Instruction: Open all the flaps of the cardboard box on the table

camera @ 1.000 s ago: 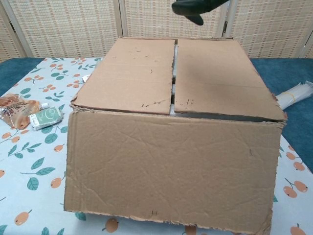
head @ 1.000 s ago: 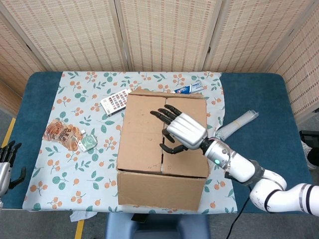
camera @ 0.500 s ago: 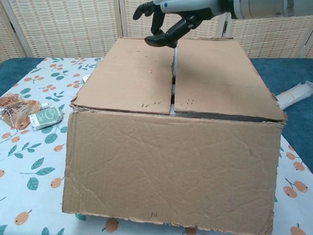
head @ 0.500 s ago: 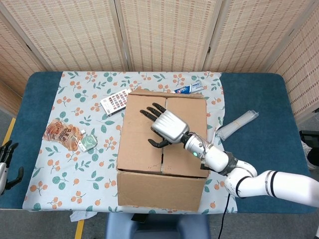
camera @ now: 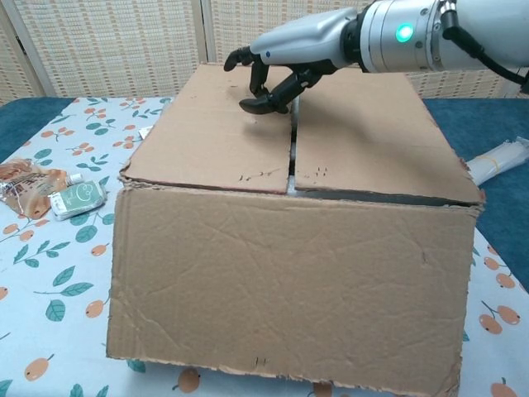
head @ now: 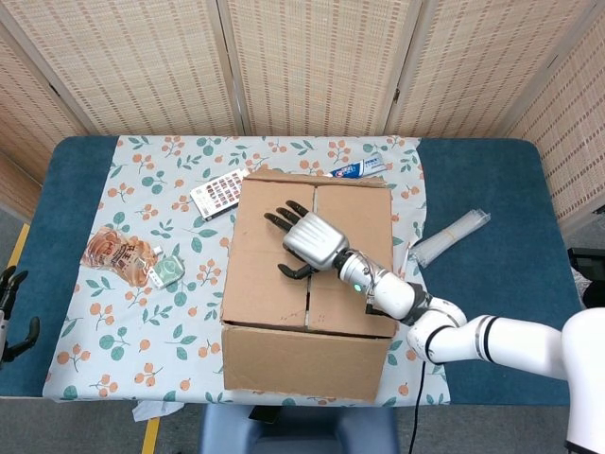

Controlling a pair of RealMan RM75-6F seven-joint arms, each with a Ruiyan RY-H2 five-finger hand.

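Note:
The cardboard box (head: 307, 288) (camera: 289, 248) stands mid-table with its two top flaps lying closed, a narrow seam (camera: 293, 132) between them. My right hand (head: 304, 240) (camera: 277, 70) hovers low over the left flap beside the seam, fingers (camera: 258, 104) spread and curled downward, holding nothing. Its dark fingertips sit just above the cardboard; I cannot tell whether they touch. My left hand (head: 9, 317) shows only at the far left edge of the head view, off the table, fingers apart and empty.
A floral cloth (head: 161, 312) covers the table. A snack packet (head: 113, 253) and a small green pack (head: 165, 271) lie left of the box. A card of samples (head: 217, 193) lies left of the box near its back corner, and a toothpaste tube (head: 359, 168) lies behind the box. A clear plastic roll (head: 449, 236) lies to the right.
My right hand has moved left and down across the box top, from above the right flap to low over the left flap by the seam. The box flaps stay closed.

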